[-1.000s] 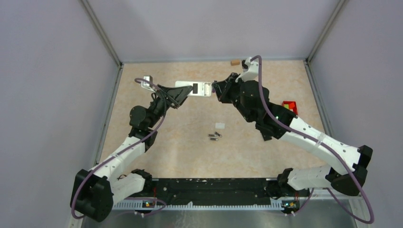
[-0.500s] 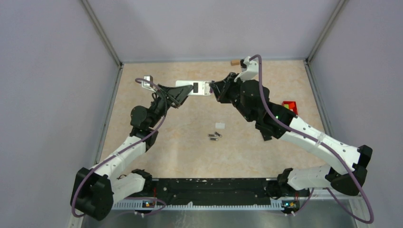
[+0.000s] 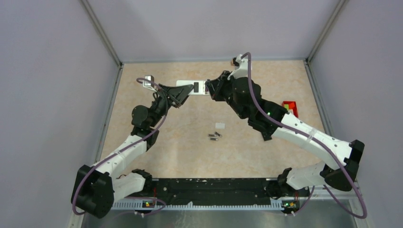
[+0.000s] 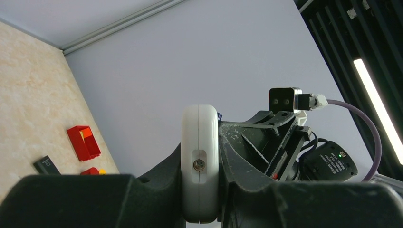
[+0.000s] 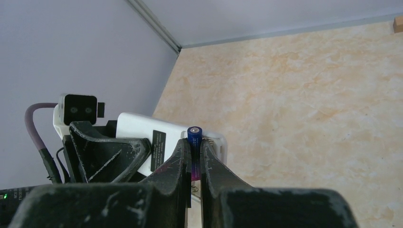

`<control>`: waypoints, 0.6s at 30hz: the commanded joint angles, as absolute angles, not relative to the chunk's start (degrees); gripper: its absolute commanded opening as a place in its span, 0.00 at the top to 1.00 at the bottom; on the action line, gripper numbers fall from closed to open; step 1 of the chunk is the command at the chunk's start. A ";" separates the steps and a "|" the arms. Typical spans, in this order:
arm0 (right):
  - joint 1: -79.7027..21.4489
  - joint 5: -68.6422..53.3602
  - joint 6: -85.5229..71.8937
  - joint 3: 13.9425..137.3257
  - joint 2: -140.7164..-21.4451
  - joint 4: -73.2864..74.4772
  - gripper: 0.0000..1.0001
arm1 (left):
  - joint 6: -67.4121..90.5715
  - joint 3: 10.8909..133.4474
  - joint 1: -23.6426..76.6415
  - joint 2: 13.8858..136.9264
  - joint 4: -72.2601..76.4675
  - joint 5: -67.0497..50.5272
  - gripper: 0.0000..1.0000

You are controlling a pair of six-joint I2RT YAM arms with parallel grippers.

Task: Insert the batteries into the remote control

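Note:
The white remote control is held off the table at the back middle, its left end in my shut left gripper. In the left wrist view the remote stands edge-on between the jaws. My right gripper is shut on a blue and purplish battery and holds it at the open battery bay at the remote's right end. Other batteries lie on the table in the middle.
A small white cover piece lies just above the loose batteries. A red block sits at the right, also seen in the left wrist view, with a dark flat piece near it. A small tan block lies by the back wall.
My right gripper has moved left with the battery, closing on the remote's right end. The left gripper and remote have hardly moved.

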State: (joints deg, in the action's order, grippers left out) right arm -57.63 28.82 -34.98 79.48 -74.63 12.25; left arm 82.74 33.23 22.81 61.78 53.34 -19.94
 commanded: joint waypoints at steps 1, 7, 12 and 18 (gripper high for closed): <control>-57.90 29.70 -33.92 82.79 -75.28 11.73 0.99 | 84.68 33.83 22.98 62.11 59.78 -19.64 1.00; -57.87 28.89 -34.82 83.75 -75.85 13.87 0.93 | 85.61 33.54 22.94 62.61 61.35 -18.91 1.00; -57.84 28.19 -35.64 85.01 -75.92 16.12 0.87 | 86.86 33.00 22.93 63.54 64.00 -18.16 1.00; -57.86 27.66 -35.77 86.18 -76.60 17.37 0.82 | 88.05 32.95 22.94 64.77 66.08 -18.47 1.00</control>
State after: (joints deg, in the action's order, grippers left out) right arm -57.63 28.32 -35.57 82.98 -75.64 15.97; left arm 86.39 32.77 22.83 64.47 58.70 -19.20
